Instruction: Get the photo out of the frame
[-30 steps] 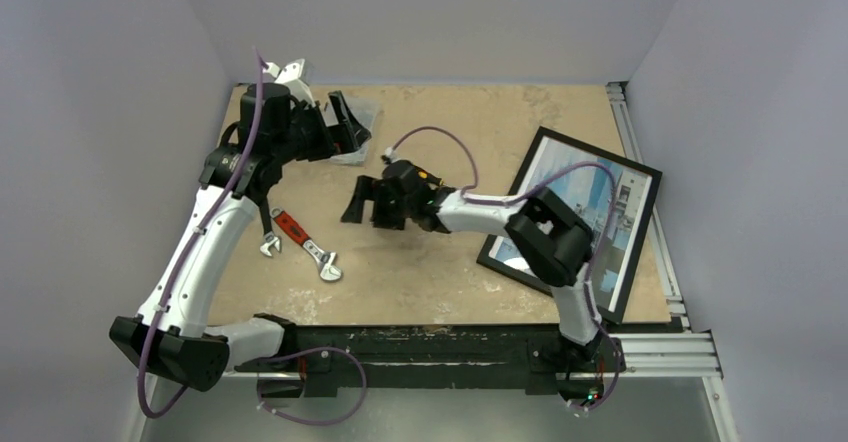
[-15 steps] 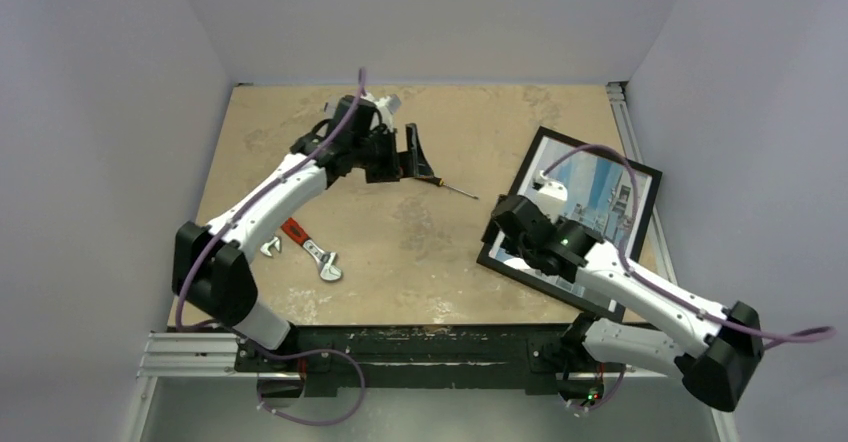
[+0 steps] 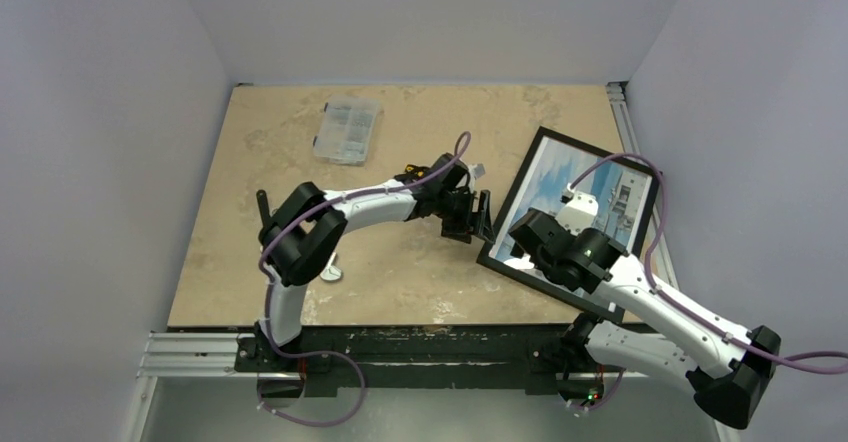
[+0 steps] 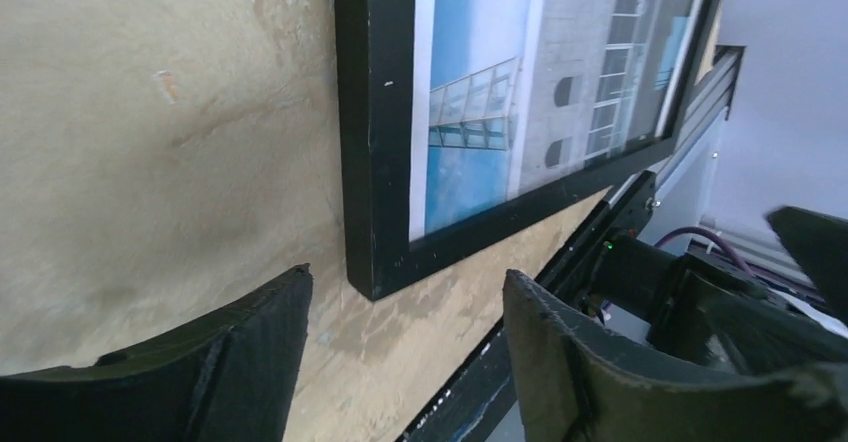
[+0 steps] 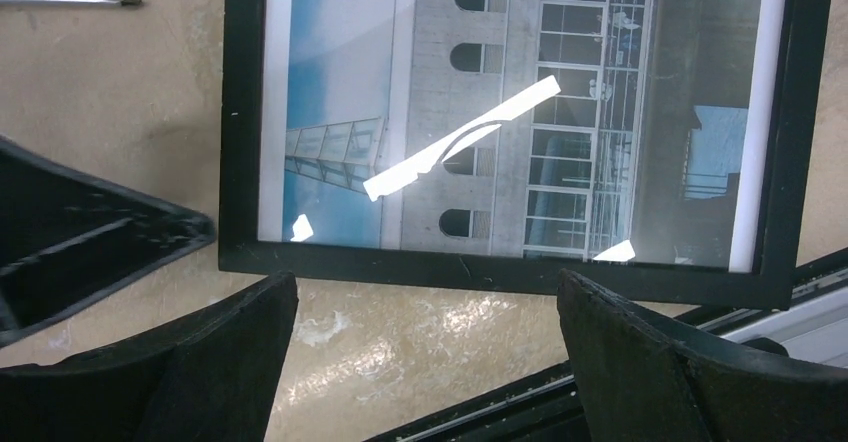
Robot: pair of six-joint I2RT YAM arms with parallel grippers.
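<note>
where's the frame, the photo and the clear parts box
frame (image 5: 480, 270), right wrist view, on its near black rail
photo (image 3: 553, 177), top external view, on the blue sky part
clear parts box (image 3: 346, 130), top external view, middle of its lid

Gloss, scuffed black and mottled stone-look beige

The photo (image 5: 340, 82) is seen under a glossy, reflective pane, with bright glare streaks carried on it. The frame (image 5: 500, 270) is finished in smooth black, nicked pale in spots. The table (image 4: 150, 112) is surfaced in mottled beige, stone-like, with a faint sheen. The fingers (image 5: 690, 372) of the right gripper (image 5: 425, 292) are moulded in matt black plastic, faintly grained.
</note>
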